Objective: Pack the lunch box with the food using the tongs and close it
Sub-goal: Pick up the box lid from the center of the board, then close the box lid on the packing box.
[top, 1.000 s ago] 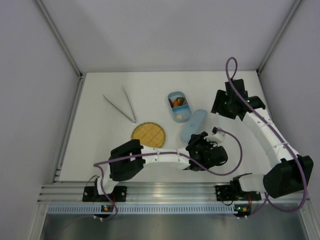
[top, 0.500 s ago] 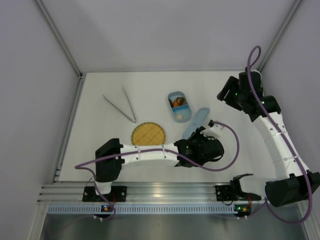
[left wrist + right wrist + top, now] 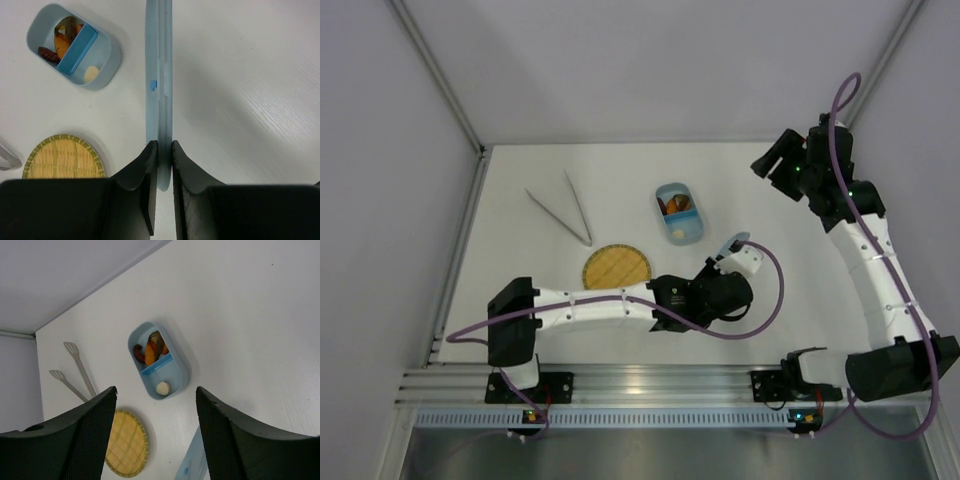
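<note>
Top view: the left tool [image 3: 723, 268] pinches the lid [image 3: 733, 243], now tipped on edge where it was held flatter above the counter [image 3: 620, 170] a second ago. The lunch box [image 3: 692, 232] sits just ahead-left. The right tool [image 3: 780, 165] has drawn back.

Left wrist: the lid's long axis runs straight ahead.

Right wrist: the fingers are spread and empty, the box far ahead.

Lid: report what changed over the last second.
The left gripper, shut on the lid, has tipped it from a flatter hold up onto its edge. The right gripper, open, drew back toward the far right corner. Lunch box, plate and tongs stayed put.
</note>
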Motion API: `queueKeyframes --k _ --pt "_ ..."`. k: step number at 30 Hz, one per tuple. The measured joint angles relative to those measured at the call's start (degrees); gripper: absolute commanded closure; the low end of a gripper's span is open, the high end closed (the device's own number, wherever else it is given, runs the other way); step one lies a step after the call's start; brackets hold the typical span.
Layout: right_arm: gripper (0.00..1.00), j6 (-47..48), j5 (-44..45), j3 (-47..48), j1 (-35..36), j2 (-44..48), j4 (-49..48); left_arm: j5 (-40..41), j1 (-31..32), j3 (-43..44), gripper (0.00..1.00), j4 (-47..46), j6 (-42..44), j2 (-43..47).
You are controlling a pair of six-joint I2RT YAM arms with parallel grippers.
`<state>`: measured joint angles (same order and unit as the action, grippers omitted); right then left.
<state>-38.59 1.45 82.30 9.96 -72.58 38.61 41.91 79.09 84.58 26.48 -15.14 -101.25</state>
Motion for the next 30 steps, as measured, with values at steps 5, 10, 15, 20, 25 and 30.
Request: queueKeyframes --k 5,10,15,20,25,30 --pt "0.36 0.02 0.44 -0.11 -0.87 -0.13 -0.09 -8.17 -4.57 -4.28 1.00 -2.71 -3.41 3.37" --pt "0.36 0.42 2.12 -3.19 -1.01 2.84 -0.28 -17.20 -18.67 -10.43 1.00 -6.97 -9.53 9.07" --pt "0.36 1.11 3.80 -7.52 -1.09 7.67 -0.44 -23.87 -29.00 -12.85 1.00 -15.26 -16.37 10.97" --pt "0.36 2.38 4.44 -11.63 -1.09 8.70 -1.49 -30.42 -34.64 -16.35 1.00 -26.58 -25.53 10.60" --pt "0.36 3.10 2.80 -14.60 -1.11 6.88 -2.82 -32.04 -37.66 -21.55 1.00 -40.19 -35.36 8.33" --pt "0.36 3.76 0.57 -15.30 -1.11 4.44 -4.50 -32.00 -37.64 -26.73 1.00 -53.40 -43.69 3.52"
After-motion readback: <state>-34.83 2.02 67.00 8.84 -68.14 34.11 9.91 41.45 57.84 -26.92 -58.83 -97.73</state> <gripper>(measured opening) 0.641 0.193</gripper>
